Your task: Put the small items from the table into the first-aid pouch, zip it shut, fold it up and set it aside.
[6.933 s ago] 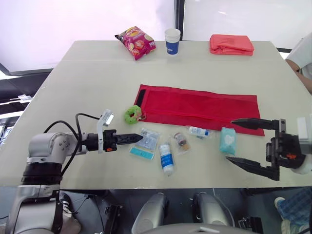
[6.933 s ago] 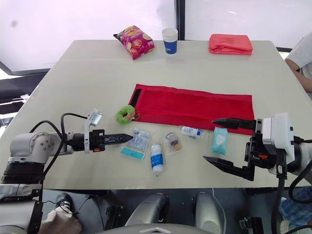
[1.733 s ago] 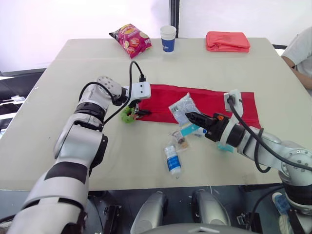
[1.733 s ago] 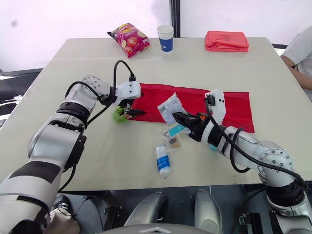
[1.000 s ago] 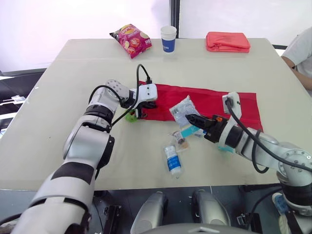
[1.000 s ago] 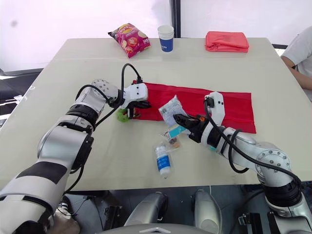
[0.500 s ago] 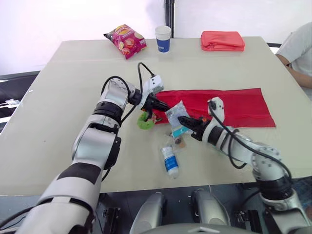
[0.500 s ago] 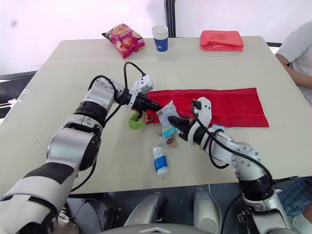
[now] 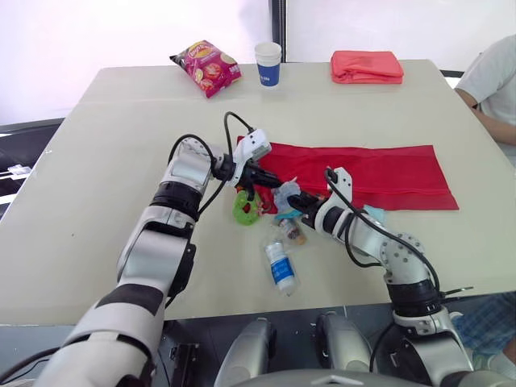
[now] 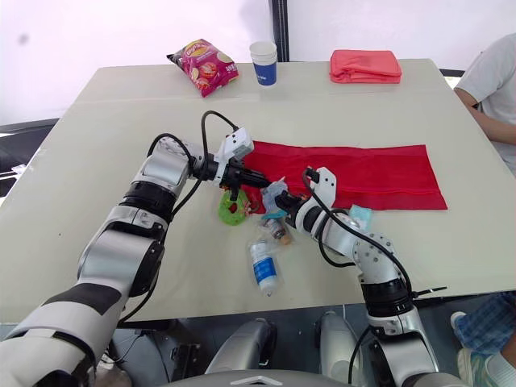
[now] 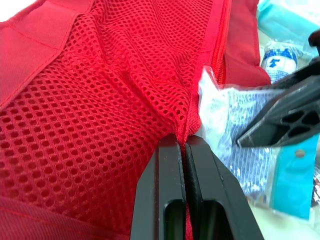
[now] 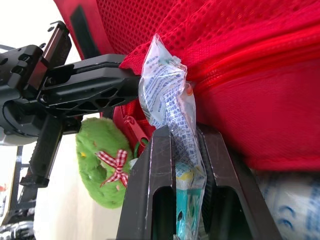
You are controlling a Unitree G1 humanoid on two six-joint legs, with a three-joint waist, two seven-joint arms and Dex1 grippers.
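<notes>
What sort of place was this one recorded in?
Probably an office or lab room: a large beige table with a blue-and-white paper cup and a pink crisp bag at its far edge, a person at its side, and a long red fabric pouch spread out on it.

Red pouch [image 9: 363,173] unfolded flat mid-frame, mesh pocket at its left end lifted open. Clear packet [image 9: 286,196] with blue strip at that opening. Green charm [image 9: 244,208] just left. Small jar bag [image 9: 292,232] and white bottle [image 9: 280,264] lying below. Teal pack [image 9: 375,214] at pouch's lower edge.
</notes>
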